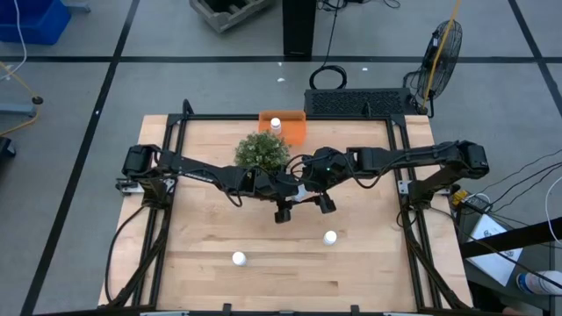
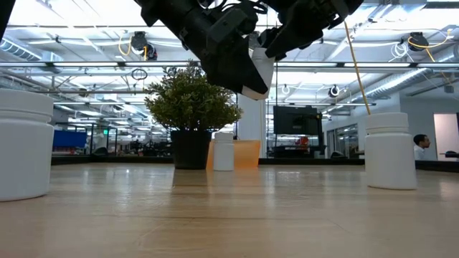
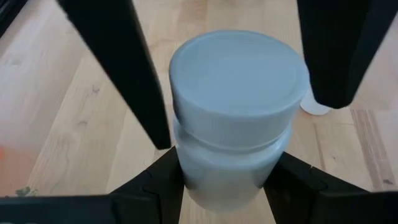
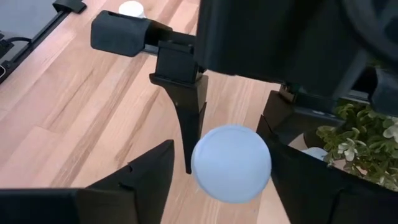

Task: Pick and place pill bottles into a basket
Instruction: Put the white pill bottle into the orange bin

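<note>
My left gripper [image 3: 227,171] is shut on a white pill bottle [image 3: 233,112], raised above the middle of the table [image 1: 304,190], just in front of the plant [image 1: 262,151]. My right gripper [image 4: 221,165] is open. Its fingers [image 3: 124,74] stand on either side of the same bottle, outside my left fingers. Whether they touch it, I cannot tell. One pill bottle [image 1: 276,124] stands in the orange basket [image 1: 292,128] at the far edge. Two more pill bottles [image 1: 239,258] [image 1: 330,237] stand upright on the near half of the table. My left gripper pinches the bottle's body just below the cap [image 3: 186,171] between its two fingers, one on each side. The fingers come from above, slanting down. The bottle is lifted clear of the table, cap up and somewhat tilted [image 2: 258,72].
The bushy potted plant [image 2: 190,107] stands between the grippers and the basket [image 2: 246,154]. A black frame [image 1: 399,175] runs around the wooden table. Bare tabletop lies left and right of the two standing bottles.
</note>
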### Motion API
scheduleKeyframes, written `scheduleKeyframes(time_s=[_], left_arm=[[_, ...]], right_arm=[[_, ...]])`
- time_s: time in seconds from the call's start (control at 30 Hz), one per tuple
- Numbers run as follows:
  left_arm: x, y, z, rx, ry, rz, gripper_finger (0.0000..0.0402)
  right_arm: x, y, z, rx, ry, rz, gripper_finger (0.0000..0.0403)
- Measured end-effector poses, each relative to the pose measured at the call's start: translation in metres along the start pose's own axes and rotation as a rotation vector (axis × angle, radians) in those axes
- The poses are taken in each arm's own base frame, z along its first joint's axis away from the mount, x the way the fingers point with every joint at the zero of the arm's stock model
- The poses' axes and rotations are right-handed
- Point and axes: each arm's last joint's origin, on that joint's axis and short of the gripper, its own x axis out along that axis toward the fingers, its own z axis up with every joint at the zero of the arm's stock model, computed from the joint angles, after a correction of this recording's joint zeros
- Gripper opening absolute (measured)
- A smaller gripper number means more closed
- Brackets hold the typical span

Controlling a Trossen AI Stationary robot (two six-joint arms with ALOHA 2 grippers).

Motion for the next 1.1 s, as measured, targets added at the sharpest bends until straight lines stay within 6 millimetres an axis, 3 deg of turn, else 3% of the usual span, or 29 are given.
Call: scheduleKeyframes(time_s=[0.33,0.47,0.77,0.97,1.1], left_arm=[[0.0,0.0,0.001,-0.001,-0.008,-0.001,0.0184],[0.0,0.0,0.001,-0.003,-0.013,-0.001,0.0186],[0.0,0.004,0.001,-0.004,-0.006,0.01,0.0344],[0.0,0.007,-0.002,-0.007,0.02,0.018,0.0381],[-0.001,0.004,-0.006,-0.028,0.064,0.003,0.0384]], right_arm=[[0.0,0.0,0.0,0.025,-0.002,-0.004,0.0156],[-0.001,0.0,0.0,0.024,-0.001,-0.004,0.0149],[-0.022,-0.002,-0.003,0.04,0.022,-0.021,0.0154],[-0.039,-0.007,-0.008,0.045,0.056,-0.053,0.0149],[-0.051,-0.016,-0.014,0.02,0.127,-0.219,0.015]])
